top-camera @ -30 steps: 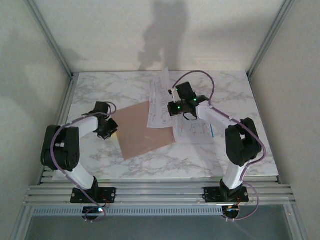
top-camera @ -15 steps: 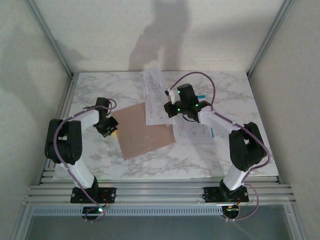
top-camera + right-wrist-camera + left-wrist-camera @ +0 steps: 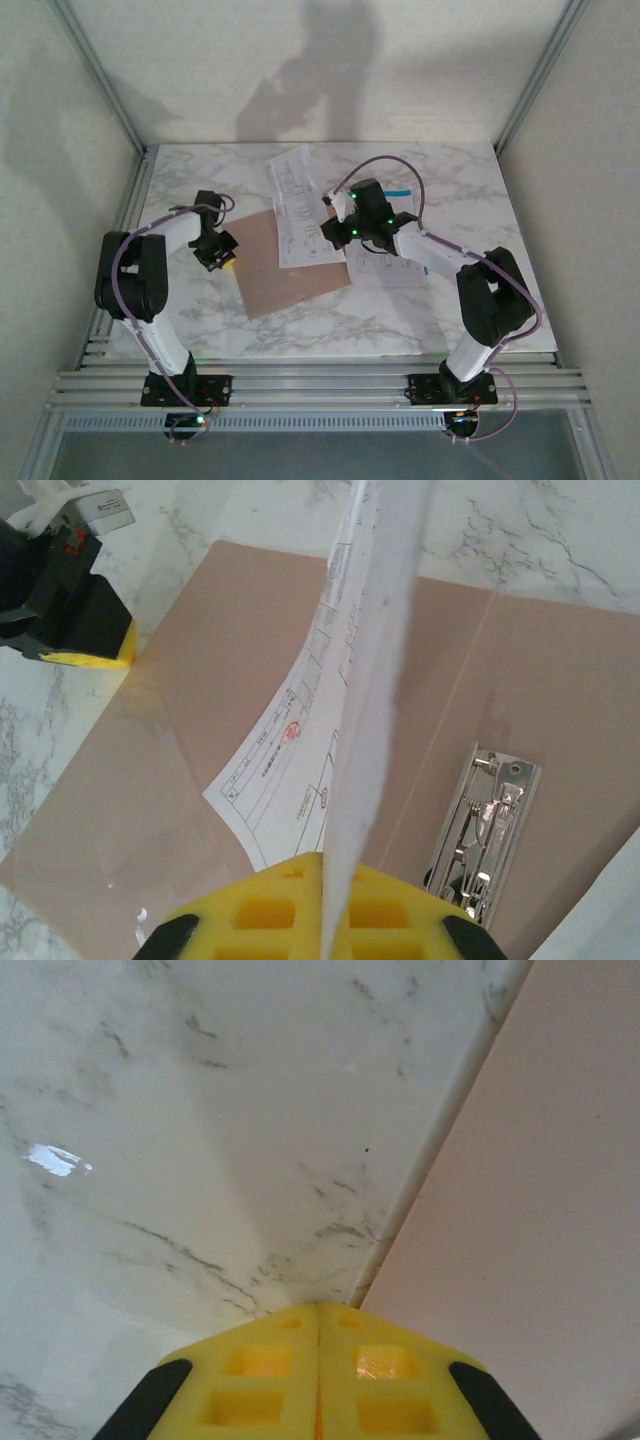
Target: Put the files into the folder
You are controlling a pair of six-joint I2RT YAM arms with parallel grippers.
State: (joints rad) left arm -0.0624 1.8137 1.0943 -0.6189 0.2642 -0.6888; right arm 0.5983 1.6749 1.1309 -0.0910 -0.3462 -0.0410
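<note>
The pinkish-tan folder (image 3: 270,275) lies open on the marble table, and its metal clip (image 3: 482,832) shows on the right leaf. My right gripper (image 3: 338,232) is shut on white printed files (image 3: 298,205), holding them tilted above the folder. In the right wrist view the files (image 3: 290,740) rise edge-on from between the yellow fingers (image 3: 262,912) of the right gripper (image 3: 335,865). Another file (image 3: 385,268) lies flat under the right arm. My left gripper (image 3: 216,256) is shut and empty, its tip (image 3: 318,1306) down on the table at the folder's (image 3: 540,1210) left edge.
The marble table (image 3: 450,180) is boxed in by white walls and metal corner posts. An aluminium rail (image 3: 320,385) with both arm bases runs along the near edge. My left gripper (image 3: 70,620) also shows at the folder's (image 3: 180,710) far corner in the right wrist view.
My right gripper has carried the files leftward, further over the folder. My left gripper has stayed at the folder's left edge.
</note>
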